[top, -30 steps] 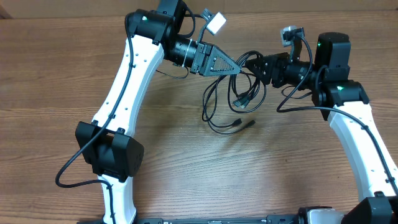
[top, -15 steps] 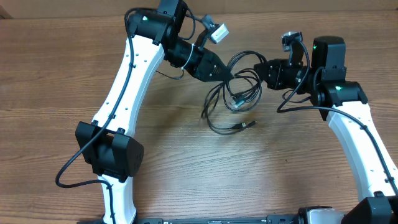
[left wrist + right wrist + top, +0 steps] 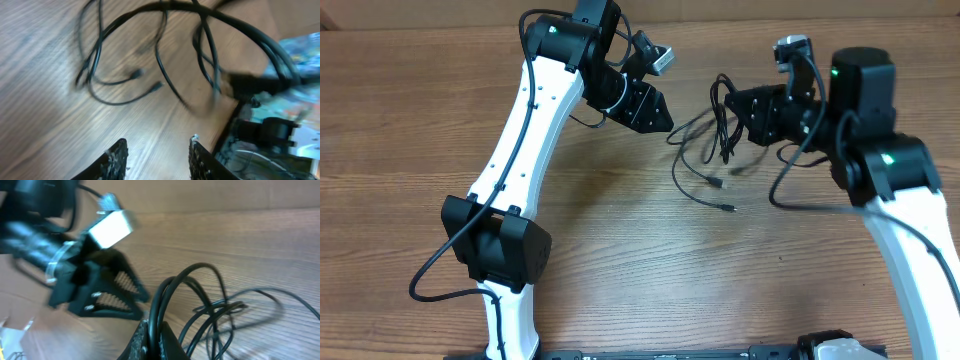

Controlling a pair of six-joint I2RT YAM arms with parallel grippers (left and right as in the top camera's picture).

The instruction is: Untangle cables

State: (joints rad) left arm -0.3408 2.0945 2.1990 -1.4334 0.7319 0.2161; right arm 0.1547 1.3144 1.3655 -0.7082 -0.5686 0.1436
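Observation:
The thin black cables (image 3: pixel 712 140) hang in loops from my right gripper (image 3: pixel 738 108), which is shut on a bundle of strands and holds them lifted; loose ends with plugs hang below. In the right wrist view the strands (image 3: pixel 172 295) run up between the closed jaws (image 3: pixel 154 332). My left gripper (image 3: pixel 660 115) is open and empty, to the left of the cables and apart from them. In the left wrist view its fingers (image 3: pixel 157 155) frame bare wood, with the cable loops (image 3: pixel 165 55) ahead.
The wooden table (image 3: pixel 620 260) fills the overhead view. The left arm's black base joint (image 3: pixel 495 245) sits at the front left. The right arm (image 3: pixel 890 190) stands at the right edge.
My left gripper has let go of the cables and pulled back left, now open. My right gripper has lifted the bundle, and the loops hang loosely below it.

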